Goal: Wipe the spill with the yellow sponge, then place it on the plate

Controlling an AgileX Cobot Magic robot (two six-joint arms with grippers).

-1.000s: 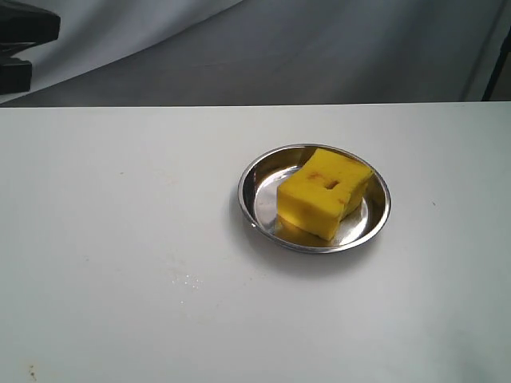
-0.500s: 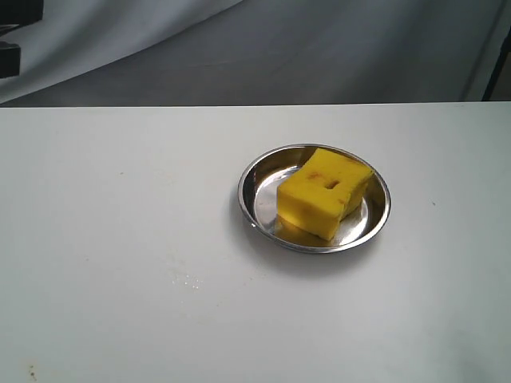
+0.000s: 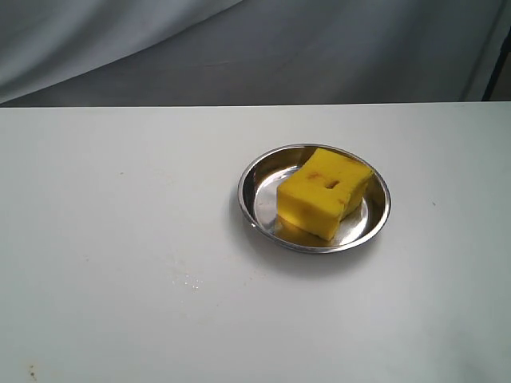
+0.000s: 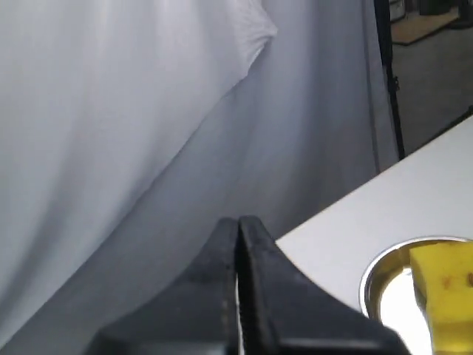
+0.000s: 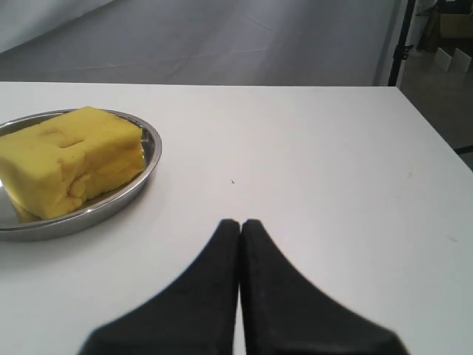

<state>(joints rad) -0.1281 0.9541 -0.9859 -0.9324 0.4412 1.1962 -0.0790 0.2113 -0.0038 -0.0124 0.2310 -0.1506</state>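
Two tools show only in their own wrist views, and both are empty. The left tool (image 4: 238, 225) has its black jaws pressed flat together, nothing between them, and is raised in front of the grey cloth backdrop (image 3: 319, 48). The right tool (image 5: 240, 225) is likewise narrowed to a closed seam. It hangs low over the bare white surface (image 3: 120, 239), to the right of the dish and well apart from it.

The yellow sponge (image 3: 326, 193) lies inside the plate (image 3: 249, 199), filling the right part of the dish, with its far corner up against the far rim. Its top face carries a small slot and some brownish marks. The plate sits right of the surface's middle. A few faint glistening specks (image 3: 189, 281) lie on the surface to the near left of the plate.
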